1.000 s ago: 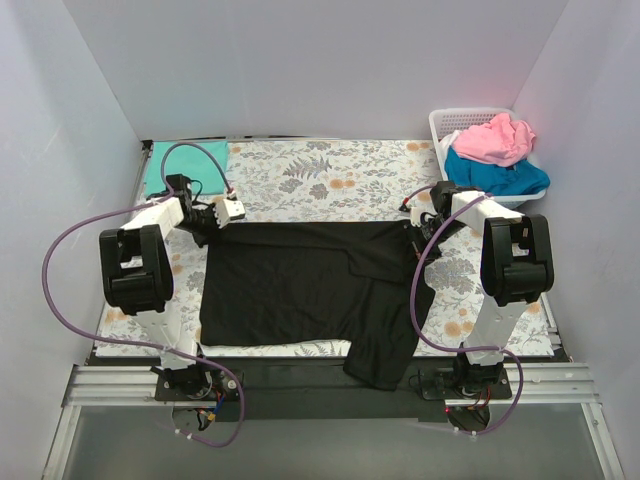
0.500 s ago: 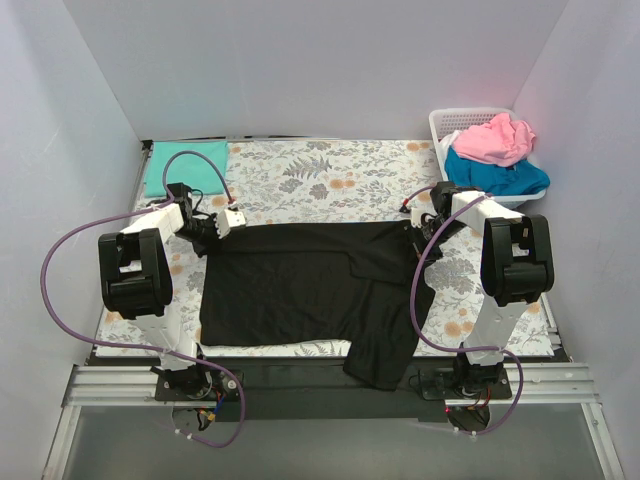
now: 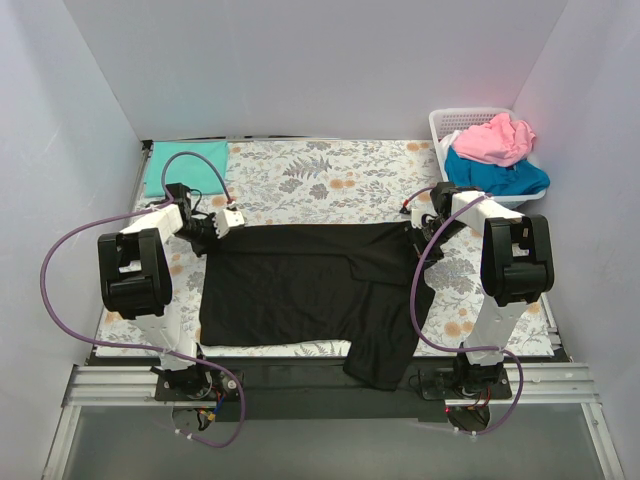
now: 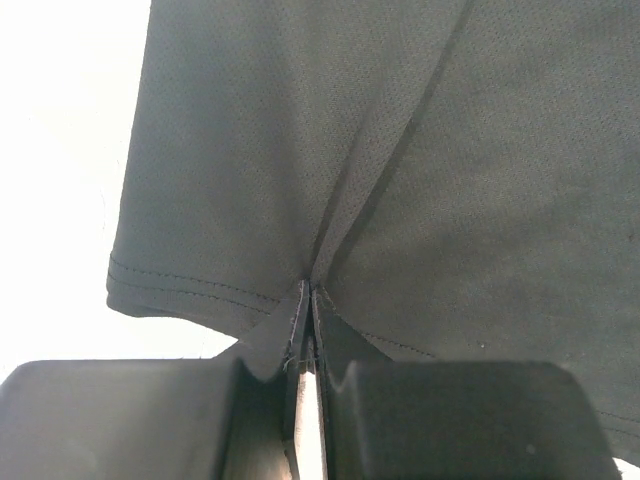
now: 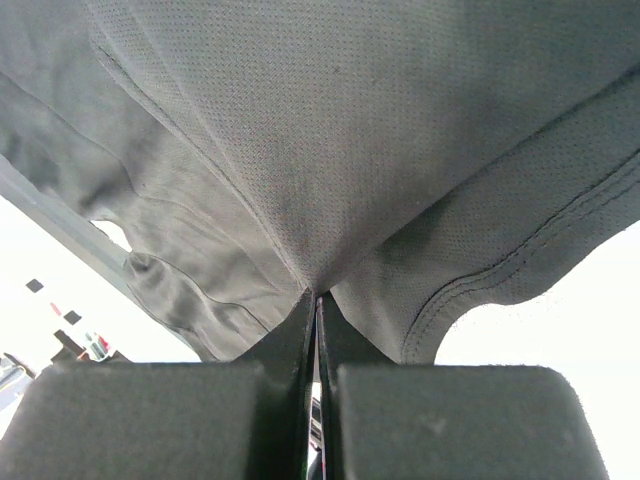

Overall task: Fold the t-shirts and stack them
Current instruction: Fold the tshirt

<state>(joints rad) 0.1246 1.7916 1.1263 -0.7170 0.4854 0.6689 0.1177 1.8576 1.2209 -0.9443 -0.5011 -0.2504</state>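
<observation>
Currently the black t-shirt (image 3: pixel 300 285) lies spread mid-counter (image 3: pixel 320 175), one part drooping over the near edge. The left end effector (image 4: pixel 308 300) is clenched on its far left corner, and the right end effector (image 5: pixel 315 300) on its far right corner. The mint-green t-shirt (image 3: pixel 185 165) lies far left, while the pink t-shirt (image 3: pixel 495 138) and the blue t-shirt (image 3: pixel 500 177) fill the basket (image 3: pixel 450 118) far right.
</observation>
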